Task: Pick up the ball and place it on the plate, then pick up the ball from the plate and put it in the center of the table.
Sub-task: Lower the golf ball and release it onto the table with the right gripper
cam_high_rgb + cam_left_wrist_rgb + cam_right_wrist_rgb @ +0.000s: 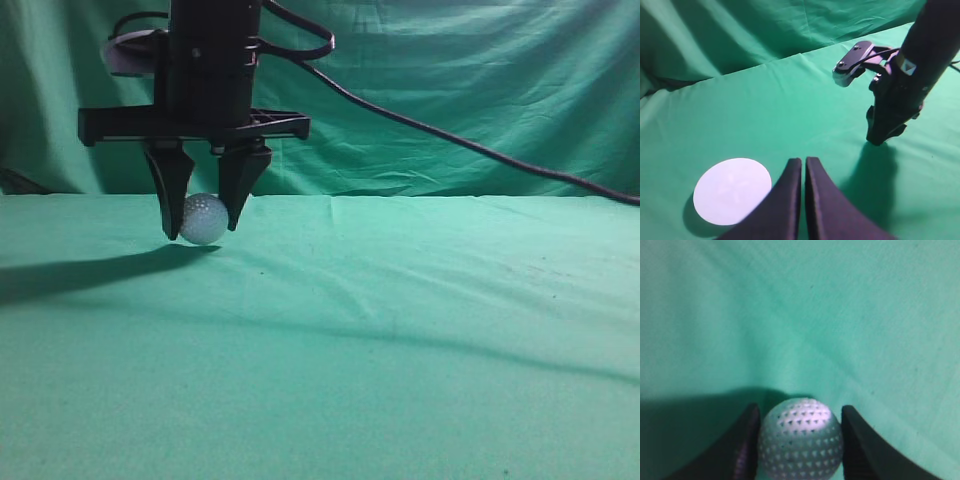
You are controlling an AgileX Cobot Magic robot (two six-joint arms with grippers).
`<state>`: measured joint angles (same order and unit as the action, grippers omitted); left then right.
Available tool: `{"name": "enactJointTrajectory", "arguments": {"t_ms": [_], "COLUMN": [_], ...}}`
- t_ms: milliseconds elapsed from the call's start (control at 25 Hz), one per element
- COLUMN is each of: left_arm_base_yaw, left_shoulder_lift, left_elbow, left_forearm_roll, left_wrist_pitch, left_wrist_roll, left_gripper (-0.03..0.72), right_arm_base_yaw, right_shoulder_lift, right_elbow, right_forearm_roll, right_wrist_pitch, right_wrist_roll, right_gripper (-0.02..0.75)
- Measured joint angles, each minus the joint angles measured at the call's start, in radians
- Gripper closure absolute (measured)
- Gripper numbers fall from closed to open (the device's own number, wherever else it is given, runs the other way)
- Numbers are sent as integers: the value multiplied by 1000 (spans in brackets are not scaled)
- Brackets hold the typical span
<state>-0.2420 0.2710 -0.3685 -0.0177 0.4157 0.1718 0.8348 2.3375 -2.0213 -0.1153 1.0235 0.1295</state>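
White dimpled ball (204, 219) pinched between right gripper (201, 222) fingers at green table (400, 330); left gripper (803, 165) closed, empty, near plate (732, 190).

The right gripper (201, 222) is seen as matte black throughout, with two tapered, wedge-shaped fingers (172, 190) hung below a flat horizontal crossbar (190, 124). Above the crossbar a blocky black housing is seen, with a thick black cable (450, 138) looped beside it. The left gripper (803, 167) is formed of two straight, tapered black fingers.
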Motion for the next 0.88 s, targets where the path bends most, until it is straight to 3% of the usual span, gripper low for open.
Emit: {"name": "enactJointTrajectory", "arguments": {"t_ms": [400, 600, 880], "left_arm_base_yaw": [0, 0, 0], "left_shoulder_lift": [-20, -20, -20], "left_elbow": [0, 0, 0], "left_forearm_roll": [0, 0, 0], "left_wrist_pitch": [0, 0, 0], "left_wrist_roll": [0, 0, 0], "left_gripper": [688, 688, 688], "right_arm_base_yaw": [-10, -10, -10], "right_shoulder_lift": [35, 41, -17], "right_elbow": [-31, -31, -31], "right_forearm_roll": [-3, -3, -6], "right_wrist_pitch": [-41, -39, 50], "right_wrist_roll": [4, 4, 4], "right_gripper": [402, 232, 220]}}
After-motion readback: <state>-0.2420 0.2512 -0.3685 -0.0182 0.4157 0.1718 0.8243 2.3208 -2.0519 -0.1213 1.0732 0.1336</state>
